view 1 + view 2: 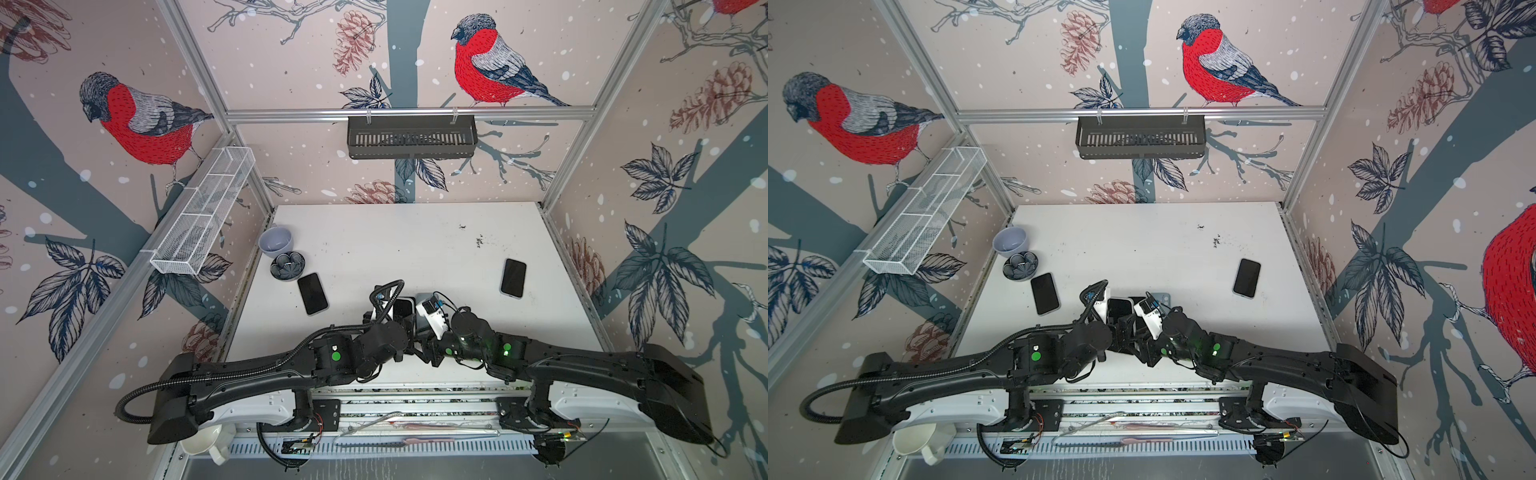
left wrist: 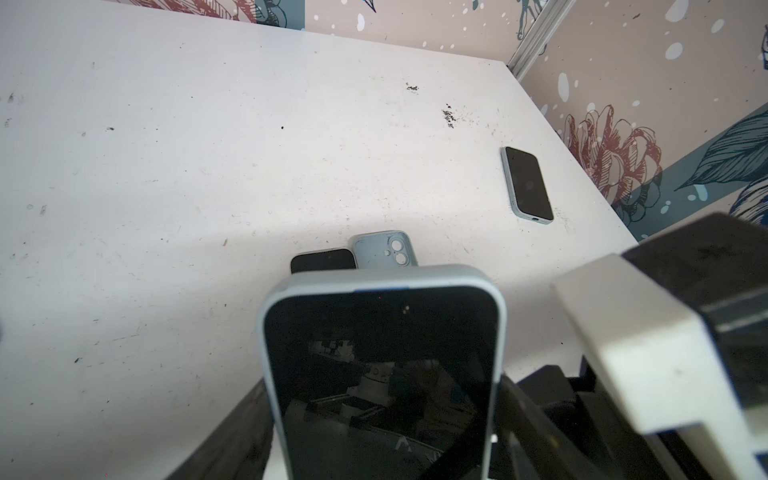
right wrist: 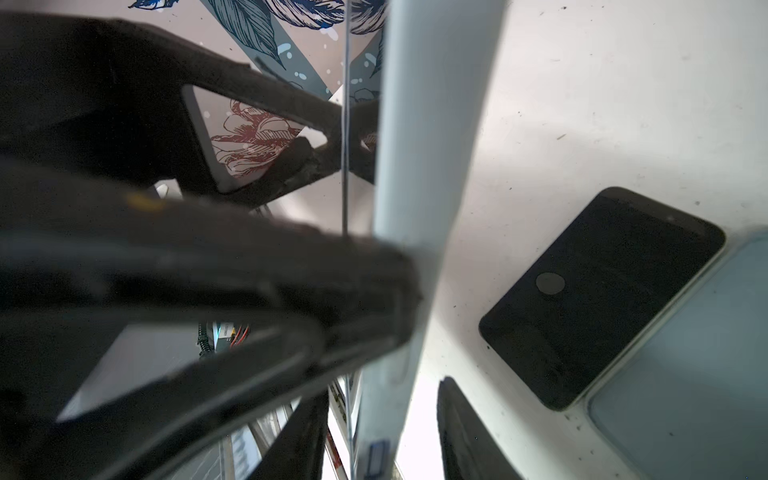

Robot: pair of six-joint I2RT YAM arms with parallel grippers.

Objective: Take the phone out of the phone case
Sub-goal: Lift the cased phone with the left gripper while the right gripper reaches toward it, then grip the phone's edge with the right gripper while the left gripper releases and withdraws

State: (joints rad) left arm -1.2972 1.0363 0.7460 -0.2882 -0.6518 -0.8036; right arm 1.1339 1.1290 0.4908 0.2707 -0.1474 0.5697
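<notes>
The phone with a dark screen sits in its pale blue phone case and is held upright above the table. My left gripper is shut across the case's two long sides. It shows in both top views near the front middle. My right gripper straddles the case's edge, one finger on each side. Light shows between fingers and case, so it stands open.
A bare phone and an empty blue case lie just beyond the held one. Two more phones lie left and right. Two bowls stand at the far left. Baskets hang on the walls.
</notes>
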